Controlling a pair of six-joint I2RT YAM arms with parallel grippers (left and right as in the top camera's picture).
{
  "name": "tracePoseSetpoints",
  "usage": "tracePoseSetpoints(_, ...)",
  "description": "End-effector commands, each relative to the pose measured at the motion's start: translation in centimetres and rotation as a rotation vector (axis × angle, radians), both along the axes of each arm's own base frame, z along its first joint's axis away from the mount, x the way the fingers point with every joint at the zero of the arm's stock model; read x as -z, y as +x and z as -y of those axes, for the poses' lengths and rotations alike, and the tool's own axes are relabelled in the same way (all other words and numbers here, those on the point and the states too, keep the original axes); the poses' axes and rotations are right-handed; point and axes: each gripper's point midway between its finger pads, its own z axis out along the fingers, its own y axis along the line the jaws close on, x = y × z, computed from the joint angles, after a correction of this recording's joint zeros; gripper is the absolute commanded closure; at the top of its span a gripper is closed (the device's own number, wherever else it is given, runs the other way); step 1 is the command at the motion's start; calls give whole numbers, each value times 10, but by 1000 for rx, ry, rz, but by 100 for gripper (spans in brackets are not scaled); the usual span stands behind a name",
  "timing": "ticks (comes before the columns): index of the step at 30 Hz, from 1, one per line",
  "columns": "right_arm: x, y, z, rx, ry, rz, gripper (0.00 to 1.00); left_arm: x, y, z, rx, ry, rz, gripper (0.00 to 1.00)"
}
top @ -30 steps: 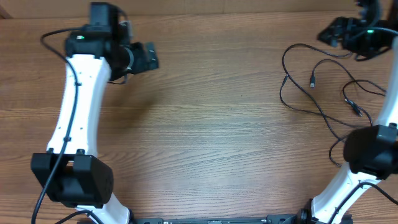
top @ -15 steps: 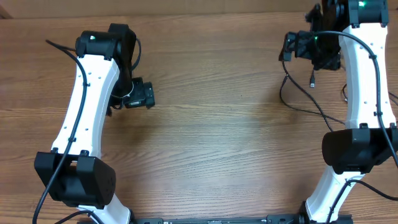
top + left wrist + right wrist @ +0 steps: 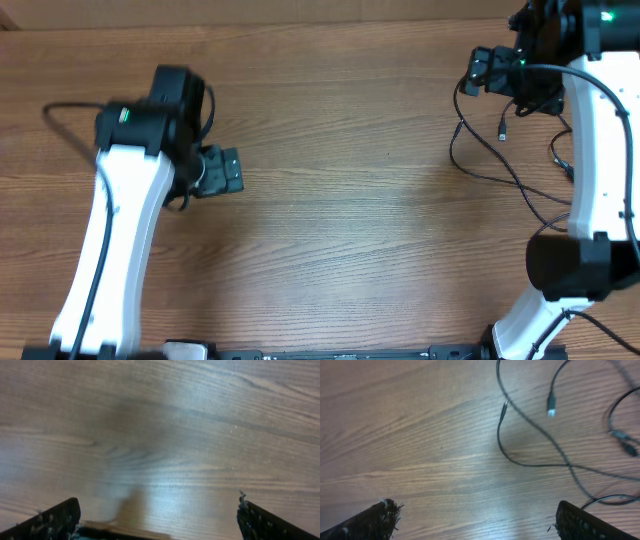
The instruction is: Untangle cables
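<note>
Cables (image 3: 505, 160): thin black cords lie loose on the desk (image 3: 340, 200) at the far right side, looped over each other, w/ small plugs at the ends (one plug (image 3: 550, 411) shows clearly in the right wrist view).

Crossing (image 3: 568, 465): two strands cross just right of the long loop; we judge that's the knot to open first.

Right gripper (image 3: 490, 72): sits high over the upper edge of the tangle, jaws spread wide, nothing between them; cords lie ahead of it in its own view, not between the tips.

Left gripper (image 3: 222, 170): over bare wood on the left, well apart from the cords, jaws also wide open and empty. Its camera shows only wood grain.

Step in hand: we read this as both arms drawing back toward the near edge; nothing is held yet.

How to do it well: we'd aim at a free end near a plug, not mid-loop, since pulling a middle strand likely drags the whole bundle. Come down straight, jaws across the cord, close only when the strand sits between the tips.

Risk: cord is thin & flat on the desk, so tips may close above it or pinch two strands at once.

Left arm's part: we'd bring it over to pin the rest.
</note>
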Motion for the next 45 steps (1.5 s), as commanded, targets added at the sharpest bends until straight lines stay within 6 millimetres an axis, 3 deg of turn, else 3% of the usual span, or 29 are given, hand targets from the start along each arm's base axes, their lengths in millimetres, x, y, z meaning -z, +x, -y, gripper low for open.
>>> tracePoseSetpoints(1,-27,-9,6,22,-26,82,0,-3,-23,-10,-25,22,125,0)
tracePoseSetpoints(6,-38,-22,6,22,-26,110,0,-10,-57,-21,-41,43,298,0)
tracePoseSetpoints(15,-27,-47,9,31,-42,210,0,-37,-92,-26,-52,18,520,0)
tracePoseSetpoints(26,-18,-99,28,89,-139,384,0,-36,-95,-25,-48,10,513,0)
tracePoseSetpoints(30,-24,-118,29,95,-144,415,0,-36,-95,-25,-48,11,512,0)
tracePoseSetpoints(34,-24,-126,25,87,-124,406,0,-36,-95,-25,-48,11,512,0)
tracePoseSetpoints(38,-11,-141,22,75,-113,323,0,-36,-95,-25,-48,11,512,0)
tracePoseSetpoints(45,-7,-147,23,74,-117,297,0,-36,-95,-25,-48,11,512,0)
